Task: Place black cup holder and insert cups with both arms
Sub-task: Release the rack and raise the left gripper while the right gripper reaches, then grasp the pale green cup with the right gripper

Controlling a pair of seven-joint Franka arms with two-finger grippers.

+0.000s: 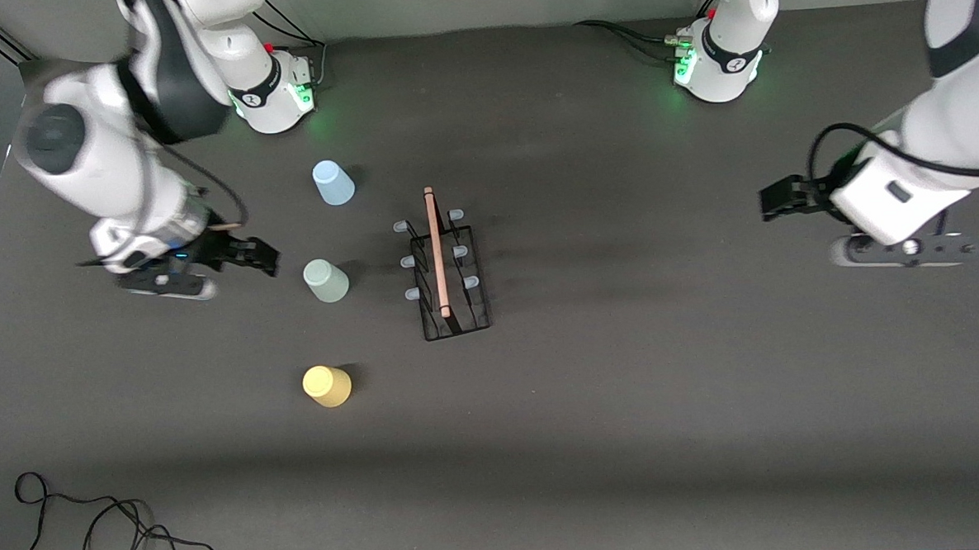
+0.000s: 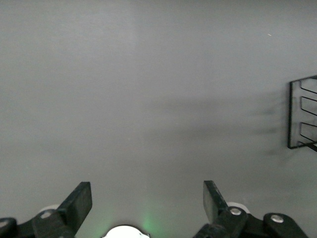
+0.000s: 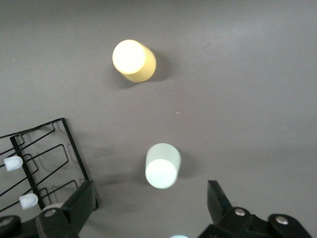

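Nearest the right gripper (image 1: pixel 270 258), jaws wide and empty: green cup (image 1: pixel 325 280) upside down just beside; yellow cup (image 1: pixel 327 386) and blue cup (image 1: pixel 333 183) flanking; rack (image 1: pixel 448 273) next along. Light, slippery plastic, probably; best pinched across the sides. Left gripper (image 1: pixel 771 199) open, waiting, well apart.

High front camera facing robots, wrist cameras looking down

Left claw (image 1: pixel 771 203) open, right claw (image 1: pixel 267 258) open, both aloft
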